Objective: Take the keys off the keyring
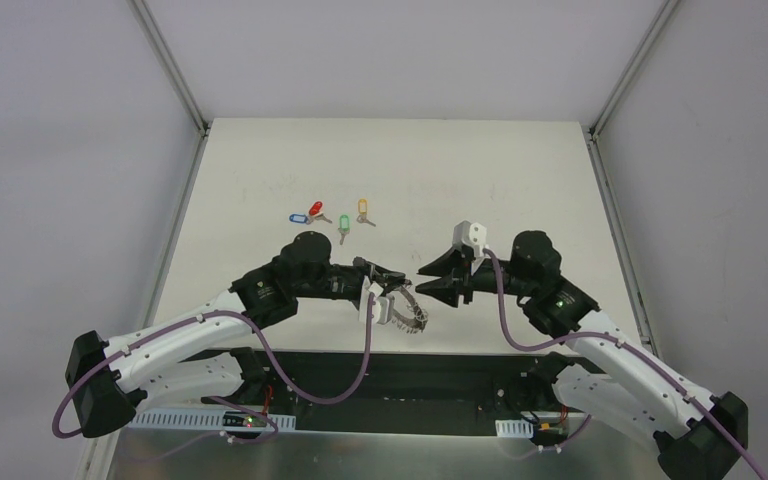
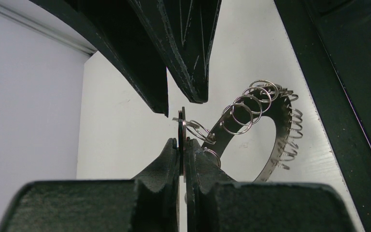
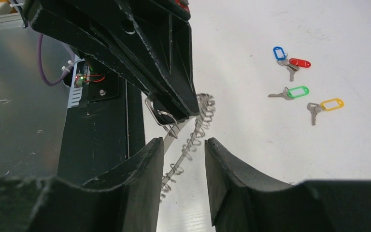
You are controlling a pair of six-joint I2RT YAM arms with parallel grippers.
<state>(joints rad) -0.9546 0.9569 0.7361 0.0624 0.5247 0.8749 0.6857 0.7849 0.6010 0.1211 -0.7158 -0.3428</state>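
My left gripper (image 1: 390, 291) (image 2: 182, 143) is shut on a thin dark flat tag (image 2: 182, 126), seen edge-on, which small loops link to the keyring (image 2: 276, 126). The silvery keyring (image 1: 412, 314) hangs from it near the table's front edge and also shows in the right wrist view (image 3: 200, 121). My right gripper (image 1: 426, 280) (image 3: 181, 143) is open and empty, its fingertips just right of the left gripper, the ring's band beyond its gap. Four keys lie on the table: blue (image 1: 295, 215) (image 3: 279, 53), red (image 1: 314, 208) (image 3: 300, 63), green (image 1: 344, 222) (image 3: 298, 91), yellow (image 1: 363, 208) (image 3: 332, 104).
The white table (image 1: 480, 180) is bounded by grey walls and metal rails at left and right. A black base plate (image 3: 96, 145) with cables and lit boards lies along the near edge below the grippers.
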